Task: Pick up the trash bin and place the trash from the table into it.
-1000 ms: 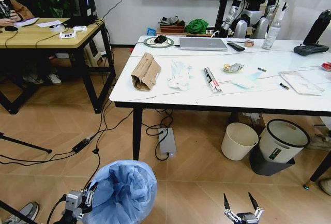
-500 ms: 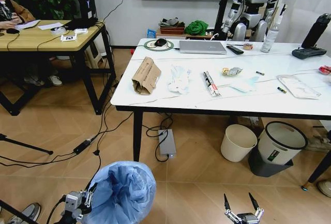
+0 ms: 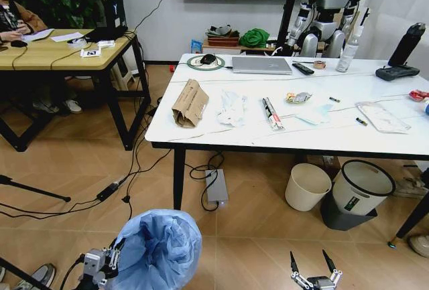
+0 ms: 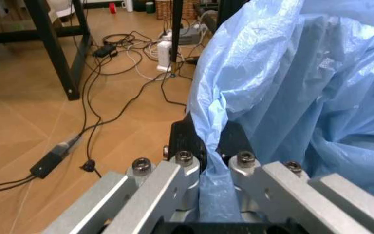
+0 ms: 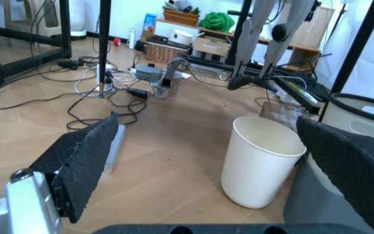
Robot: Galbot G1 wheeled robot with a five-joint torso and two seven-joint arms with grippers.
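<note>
The trash bin, lined with a crinkled light-blue bag, hangs low at the bottom left of the head view. My left gripper is shut on its rim; in the left wrist view the fingers pinch the blue bag. My right gripper stands open at the bottom right, holding nothing, with its pads wide apart. On the marble table lies the trash: a brown paper bag, a crumpled white tissue, a wrapper stick, a small foil wrapper, a face mask and a clear plastic bag.
A laptop, remote and bottle sit at the table's far edge. Under the table stand a cream bin, a white black-rimmed bin and a power adapter. Cables trail over the floor. A wooden desk stands left.
The whole picture has shifted slightly left and down, so the camera has moved. Both grippers and the bin keep their places in the view.
</note>
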